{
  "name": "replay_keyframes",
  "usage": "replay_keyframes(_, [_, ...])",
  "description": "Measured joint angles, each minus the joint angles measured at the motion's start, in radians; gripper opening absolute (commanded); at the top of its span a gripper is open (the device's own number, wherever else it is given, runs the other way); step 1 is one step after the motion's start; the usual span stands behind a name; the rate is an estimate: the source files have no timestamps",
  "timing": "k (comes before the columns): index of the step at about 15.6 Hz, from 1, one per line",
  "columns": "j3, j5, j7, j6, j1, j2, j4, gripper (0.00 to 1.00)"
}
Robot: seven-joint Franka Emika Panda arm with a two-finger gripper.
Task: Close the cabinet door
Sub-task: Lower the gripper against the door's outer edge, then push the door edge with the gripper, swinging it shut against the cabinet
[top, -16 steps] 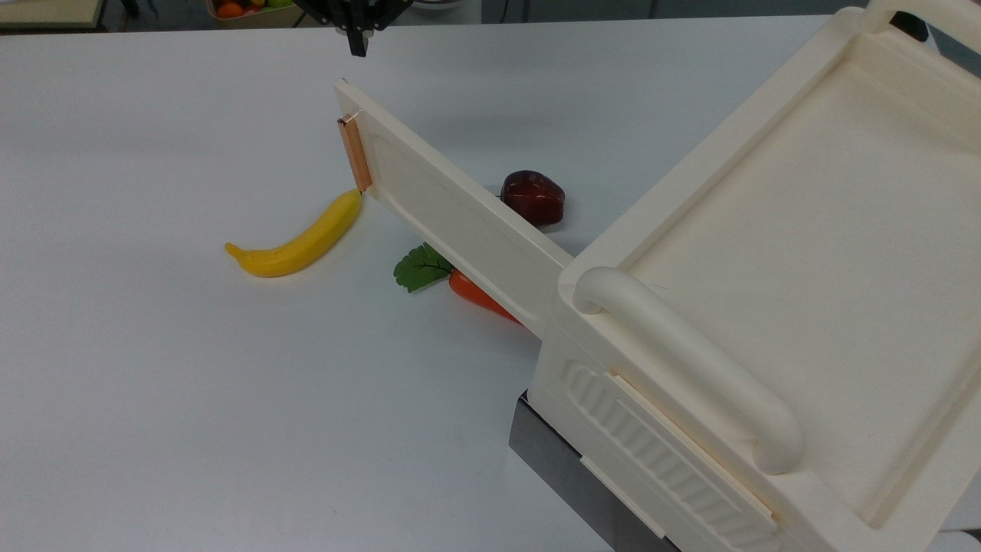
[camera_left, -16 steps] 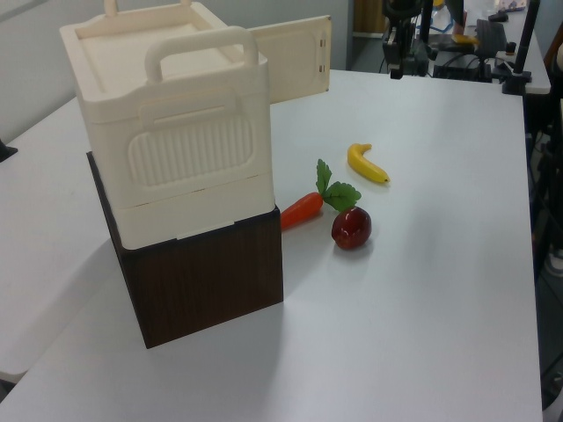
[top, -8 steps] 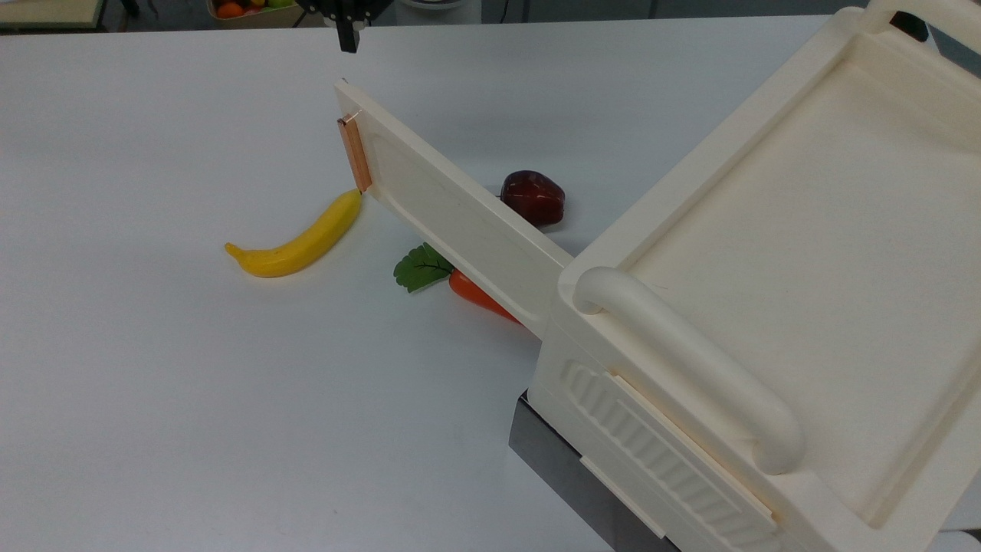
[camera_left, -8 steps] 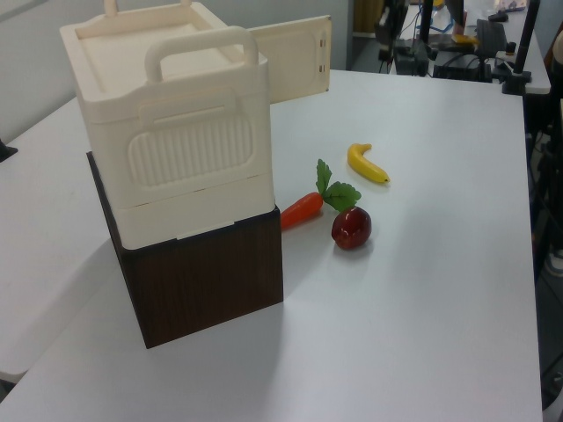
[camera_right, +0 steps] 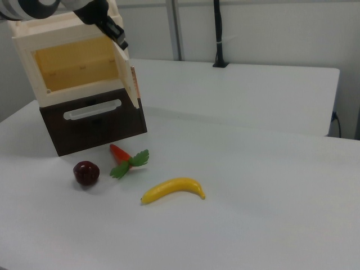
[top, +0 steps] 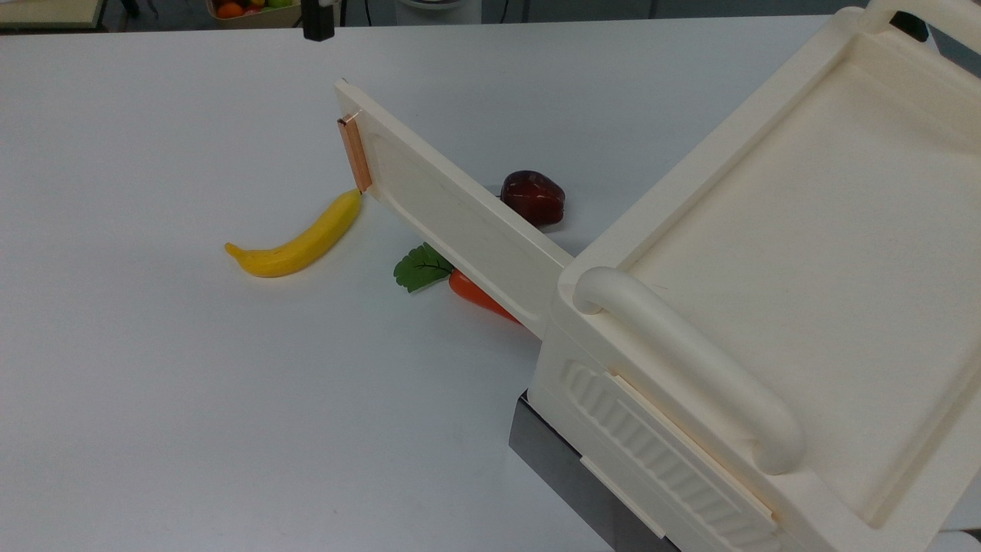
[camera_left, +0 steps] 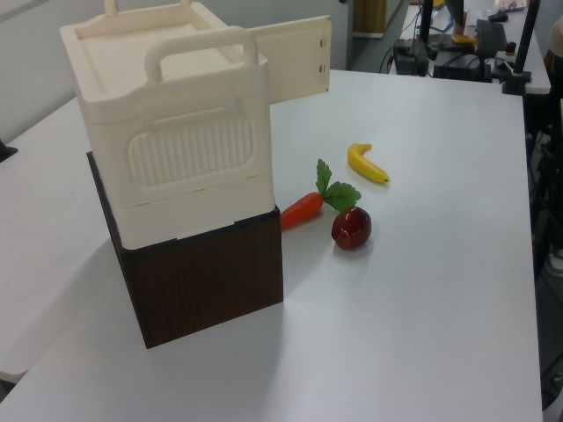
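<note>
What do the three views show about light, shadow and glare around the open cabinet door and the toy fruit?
Top view: even light, with a soft shadow under the cabinet door across the carrot. Left view: a broad soft shadow beside the cabinet, and a small highlight on the apple. Right view: the cabinet's inside glows yellowish, and the banana casts a faint shadow on the table.

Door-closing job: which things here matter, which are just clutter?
Belongs to the job:
- cabinet door, swung open
- cabinet
- hand, by the door's top edge in the right view

Just lying about:
- banana
- carrot
- dark red apple
- dark wooden box under the cabinet
</note>
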State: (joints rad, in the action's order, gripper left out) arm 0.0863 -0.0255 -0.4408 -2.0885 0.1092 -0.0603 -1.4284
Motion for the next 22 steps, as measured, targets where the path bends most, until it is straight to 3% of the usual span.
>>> replay_keyframes(11, [-0.006,-0.017,-0.230,-0.242,0.030,-0.116,-0.001,0.00])
replay_keyframes(22, [-0.009,-0.018,-0.275,-0.252,0.125,-0.124,-0.006,0.00])
